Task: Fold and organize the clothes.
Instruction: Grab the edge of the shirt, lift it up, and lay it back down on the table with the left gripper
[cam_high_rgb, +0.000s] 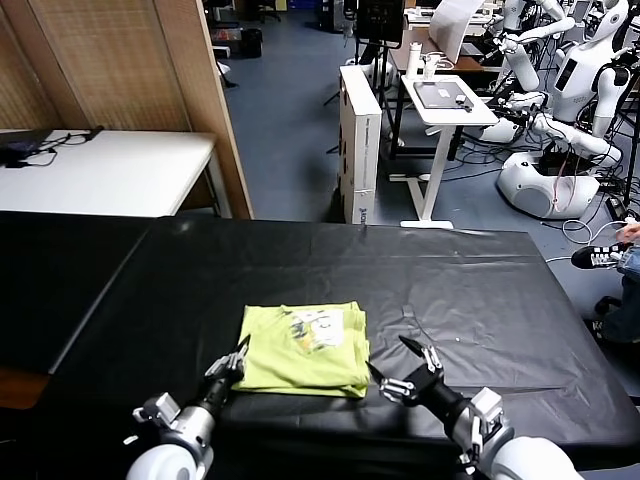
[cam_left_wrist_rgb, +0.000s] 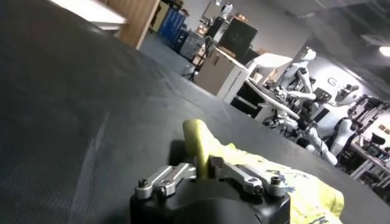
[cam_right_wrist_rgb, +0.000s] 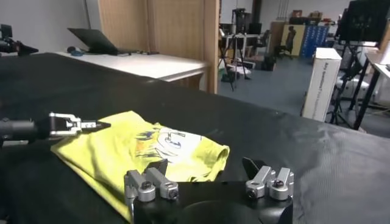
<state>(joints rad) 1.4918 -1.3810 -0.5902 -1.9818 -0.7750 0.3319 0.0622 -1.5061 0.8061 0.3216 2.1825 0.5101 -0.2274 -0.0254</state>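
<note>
The clothes are one lime yellow-green T-shirt, folded into a rough rectangle with a white print facing up, lying on the black-covered table near its front edge. My left gripper is at the shirt's near left corner. In the left wrist view it is shut on a raised fold of the shirt. My right gripper stands open just off the shirt's near right corner. In the right wrist view its jaws are spread wide in front of the shirt, with no cloth between them.
The black cloth stretches wide on both sides and behind the shirt. Beyond the far edge stand a white table, a tall cardboard box, a white desk and other robots.
</note>
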